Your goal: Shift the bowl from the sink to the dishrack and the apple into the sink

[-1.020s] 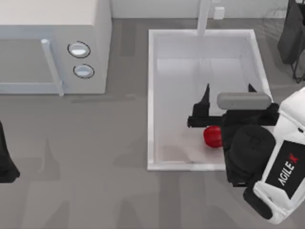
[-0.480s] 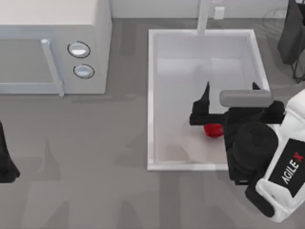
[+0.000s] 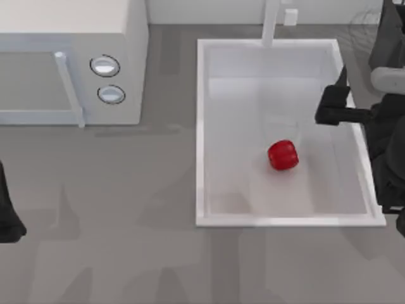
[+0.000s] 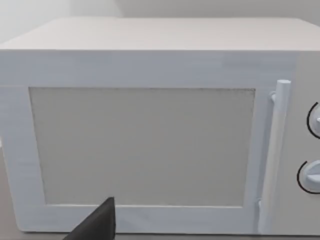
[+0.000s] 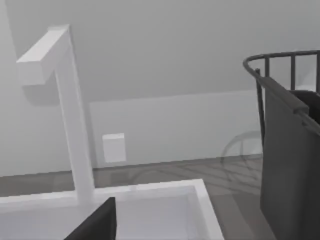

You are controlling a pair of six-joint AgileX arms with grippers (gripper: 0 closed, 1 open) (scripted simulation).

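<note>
The left gripper (image 3: 7, 218) is parked at the table's 9 o'clock edge; its jaw state cannot be determined. The apple (image 3: 282, 155) lies loose in the sink (image 3: 201, 126) (lower centre). The right gripper (image 3: 335, 104) holds nothing, at the sink's 3 o'clock rim.

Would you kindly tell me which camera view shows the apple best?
The top view: the apple lies in plain sight on the sink floor. The left wrist view faces the microwave; the right wrist view looks at the faucet, not the apple.
</note>
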